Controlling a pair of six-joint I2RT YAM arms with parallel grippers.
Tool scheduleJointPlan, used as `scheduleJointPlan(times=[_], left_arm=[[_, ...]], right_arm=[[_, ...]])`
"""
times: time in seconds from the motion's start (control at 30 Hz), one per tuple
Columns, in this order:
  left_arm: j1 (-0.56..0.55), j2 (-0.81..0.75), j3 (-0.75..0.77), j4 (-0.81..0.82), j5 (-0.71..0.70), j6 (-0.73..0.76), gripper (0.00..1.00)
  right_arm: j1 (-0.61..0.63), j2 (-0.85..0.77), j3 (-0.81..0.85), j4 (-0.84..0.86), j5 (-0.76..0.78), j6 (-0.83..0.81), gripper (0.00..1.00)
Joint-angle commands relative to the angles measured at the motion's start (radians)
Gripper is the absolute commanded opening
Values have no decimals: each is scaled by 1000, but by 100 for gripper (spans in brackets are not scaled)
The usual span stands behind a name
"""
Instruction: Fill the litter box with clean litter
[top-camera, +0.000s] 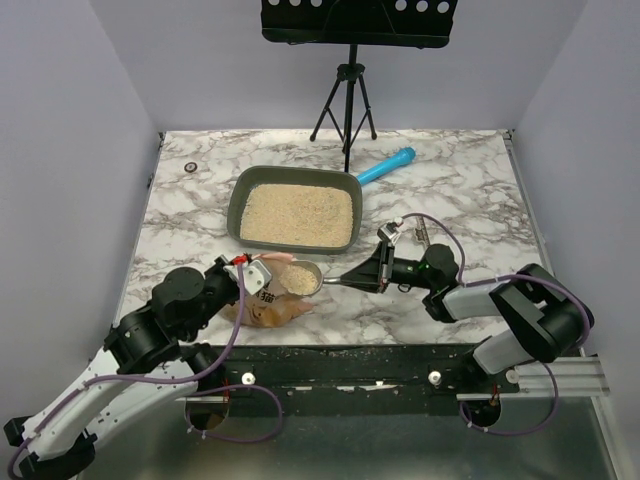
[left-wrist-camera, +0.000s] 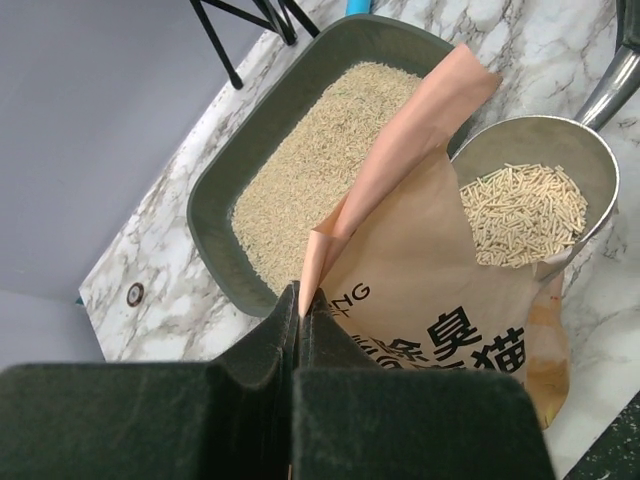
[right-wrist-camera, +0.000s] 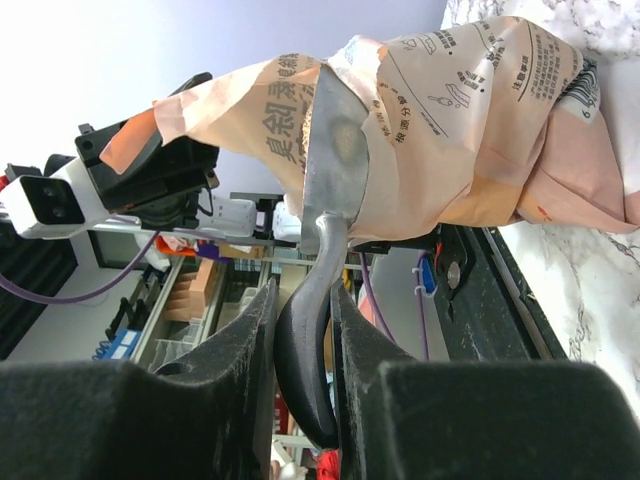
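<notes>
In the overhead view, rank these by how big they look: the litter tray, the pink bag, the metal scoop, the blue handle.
Largest first:
1. litter box
2. orange-pink bag
3. metal scoop
4. blue handle

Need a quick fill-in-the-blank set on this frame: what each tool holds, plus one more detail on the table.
1. The left tool is shut on the edge of the orange-pink printed ___.
2. The right tool is shut on the handle of the metal ___.
3. The litter box holds a layer of clean litter; the plastic handle lying by its far right corner is coloured ___.

Missing words: bag; scoop; blue.
</notes>
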Motion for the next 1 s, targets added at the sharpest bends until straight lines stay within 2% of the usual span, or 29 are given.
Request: scheduleJointPlan(times=[0.0, 0.1, 0.2, 0.37, 0.6, 0.97], left_arm=[[15, 14, -14, 200, 84, -96, 0], [15, 40, -86, 299, 196, -189, 0], [14, 86, -135, 379, 249, -267, 0], [-2, 202, -155, 416, 354, -352, 0], [-35, 190, -227, 505, 362, -363, 0], [-37, 183, -244, 494, 282, -347, 0]], right_arm=[[-2, 19, 10, 3, 14, -60, 1], [-4, 31, 13, -28, -2, -83, 0], [-9, 42, 3, -43, -9, -102, 0], [-53, 59, -40, -8, -46, -105, 1], [-145, 32, -99, -2, -126, -114, 1], [-237, -83, -197, -11, -192, -103, 0]])
